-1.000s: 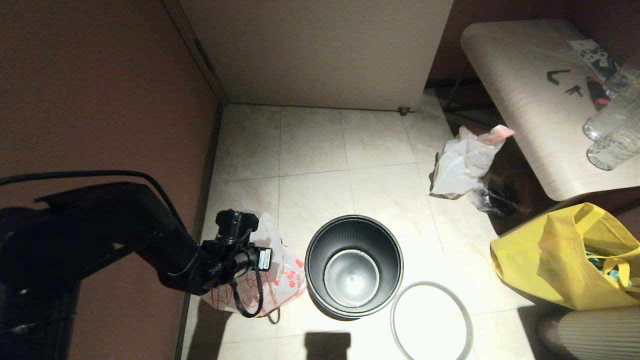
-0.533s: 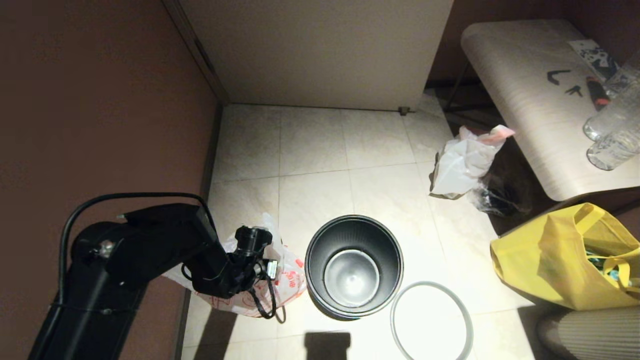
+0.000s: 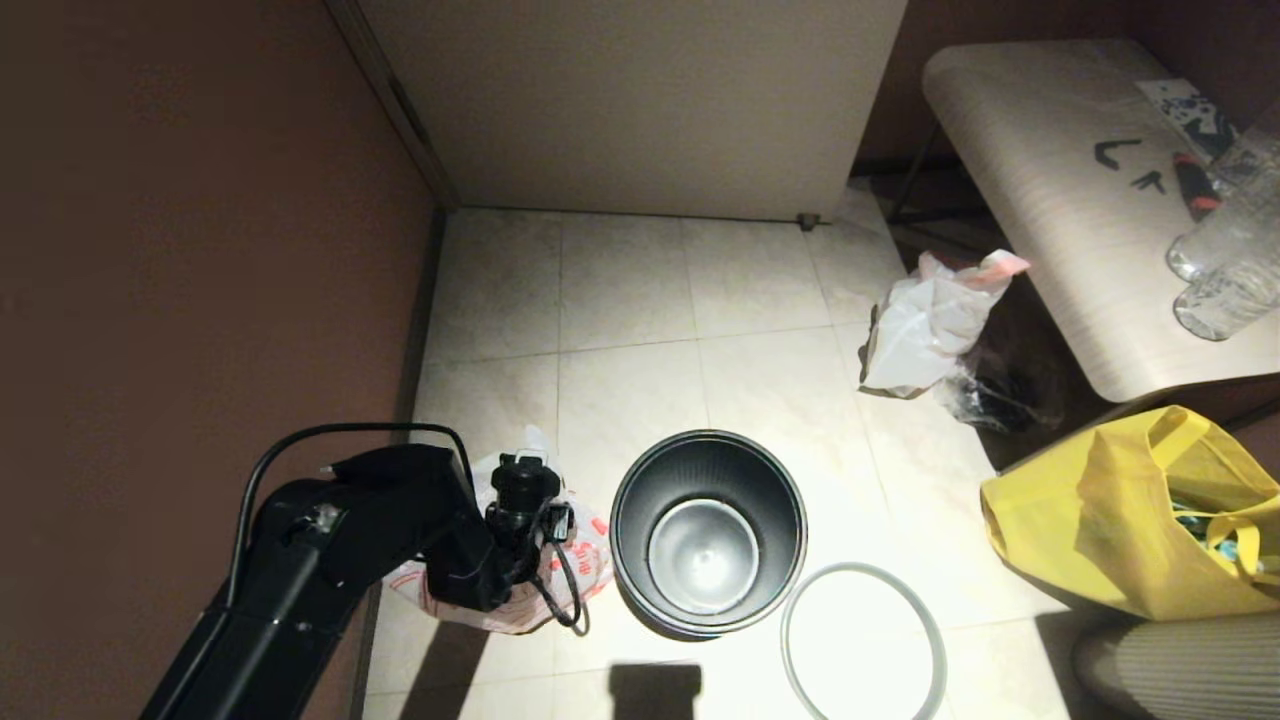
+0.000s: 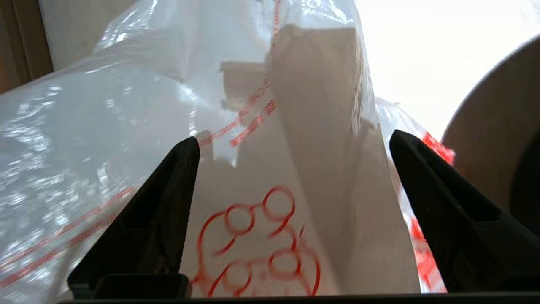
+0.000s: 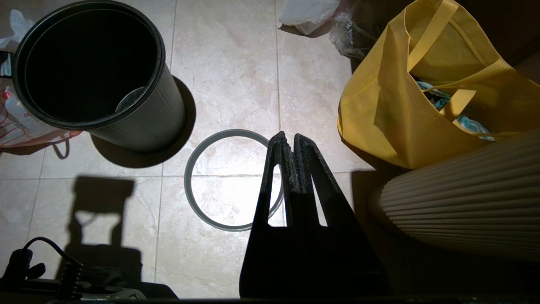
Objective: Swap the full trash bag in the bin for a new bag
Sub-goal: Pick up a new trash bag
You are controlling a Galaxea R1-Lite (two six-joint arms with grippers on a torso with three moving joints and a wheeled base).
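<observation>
We have the left gripper [image 4: 291, 169] low at the lower left of the head view, fingers spread wide with the new bag [image 4: 261, 177] filling the gap between them; nothing is pinched yet. That bag [image 3: 560, 560] lies crumpled on the floor tiles, touching or nearly touching the left side of the bin [image 3: 707, 530], which stands bagless near the lower centre. The grey ring [image 3: 862, 640] lies on the floor just to the lower right of the bin. The full trash bag [image 3: 935, 320] slumps at the right, near the table [image 3: 1060, 230]. Our right gripper [image 5: 291, 147] hangs above the ring with its fingers pressed together on nothing.

We judge the main risk to be a poor pinch: the film is thin and slack, so closing may catch only one layer or slip off, and the bag would then fail to open over the bin. Dragging the film sideways could also nudge the light bin.

Room is tight on the frame's left, where the brown wall [image 3: 200, 250] runs close beside the arm. Open tiles lie above the bin toward the upper centre, and the yellow tote [image 3: 1130, 510] crowds the right edge
</observation>
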